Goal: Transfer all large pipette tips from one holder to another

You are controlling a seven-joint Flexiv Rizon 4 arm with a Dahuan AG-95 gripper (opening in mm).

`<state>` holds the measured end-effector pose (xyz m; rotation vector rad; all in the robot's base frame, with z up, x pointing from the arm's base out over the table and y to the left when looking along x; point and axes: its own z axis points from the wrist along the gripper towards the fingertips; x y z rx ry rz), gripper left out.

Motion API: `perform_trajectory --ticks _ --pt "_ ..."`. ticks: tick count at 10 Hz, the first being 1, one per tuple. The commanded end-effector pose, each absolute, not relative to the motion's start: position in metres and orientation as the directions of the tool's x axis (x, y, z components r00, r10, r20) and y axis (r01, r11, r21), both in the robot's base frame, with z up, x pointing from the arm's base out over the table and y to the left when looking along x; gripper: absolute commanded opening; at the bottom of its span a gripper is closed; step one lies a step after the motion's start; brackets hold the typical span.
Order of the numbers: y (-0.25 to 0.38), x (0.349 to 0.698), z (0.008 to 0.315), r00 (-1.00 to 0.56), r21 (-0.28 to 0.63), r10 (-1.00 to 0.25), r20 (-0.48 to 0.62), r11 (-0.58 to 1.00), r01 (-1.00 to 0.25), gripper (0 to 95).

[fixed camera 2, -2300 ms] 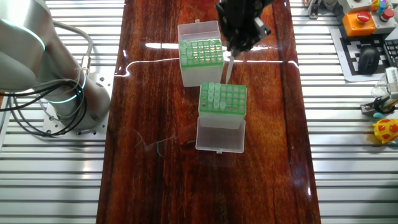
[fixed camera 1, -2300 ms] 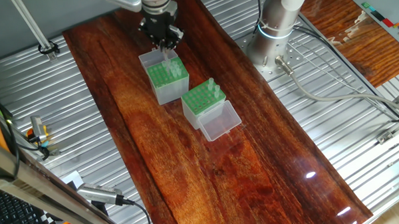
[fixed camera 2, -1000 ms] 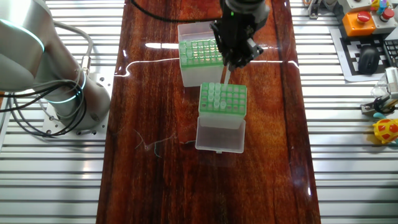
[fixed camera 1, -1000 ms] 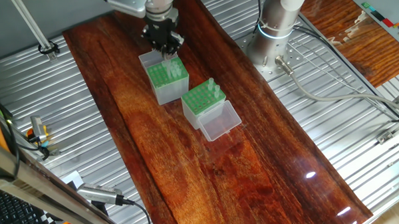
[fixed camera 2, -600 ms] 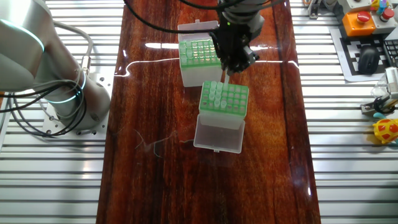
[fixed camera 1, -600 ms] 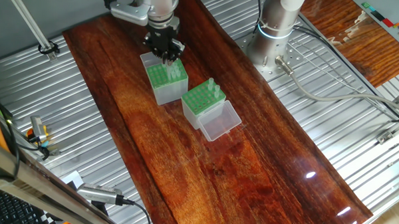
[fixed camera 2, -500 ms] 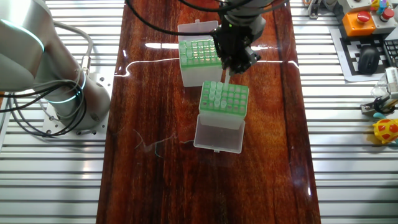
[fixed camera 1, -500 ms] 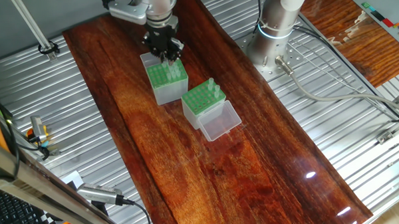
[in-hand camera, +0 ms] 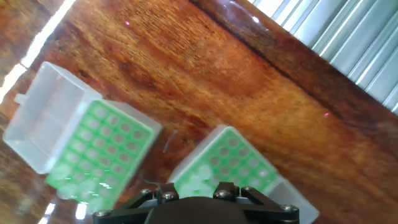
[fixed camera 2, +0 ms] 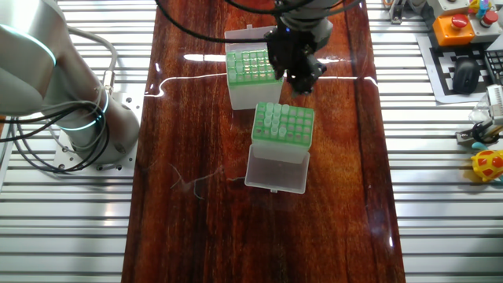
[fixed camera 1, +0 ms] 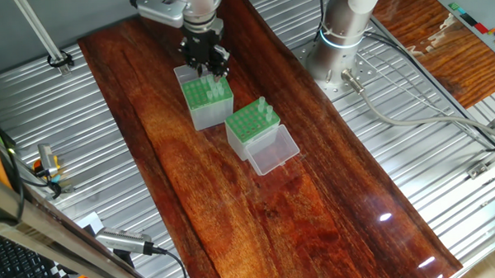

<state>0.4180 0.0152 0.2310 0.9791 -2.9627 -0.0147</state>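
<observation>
grey-sided box [fixed camera 1: 205, 103] sits under the hand [fixed camera 1: 206, 71]; clear-sided box [fixed camera 1: 252, 125] just beside; hand's grip can't be made out.

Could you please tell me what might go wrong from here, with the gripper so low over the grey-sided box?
1. The gripper hangs low at the edge of the grey-sided box, beside the tips standing in it. A sideways drift could knock those tips or push the box.
2. The clear-sided box sits close by with its own tips sticking up, so a low pass back might clip them.
3. Any held tip could miss its hole.
</observation>
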Motion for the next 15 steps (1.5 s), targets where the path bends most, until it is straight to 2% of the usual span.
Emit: perform_trajectory --ticks 1,4,8,9,12,15 --pt "0.037 0.395 0.228 -0.826 0.000 -0.563 0.009 0.826 -0.564 38.0" --pt "0.048 0.386 0.228 -0.838 -0.001 -0.545 0.012 0.838 -0.545 38.0" --pt "0.048 0.386 0.228 -0.791 0.010 -0.611 0.027 0.792 -0.611 38.0" --pt "0.068 0.379 0.220 -0.760 0.014 -0.649 0.043 0.761 -0.649 38.0" --pt "0.109 0.357 0.194 -0.757 -0.003 -0.649 0.081 0.759 -0.651 38.0" --pt "0.112 0.355 0.193 -0.750 -0.001 -0.656 0.084 0.753 -0.658 38.0"
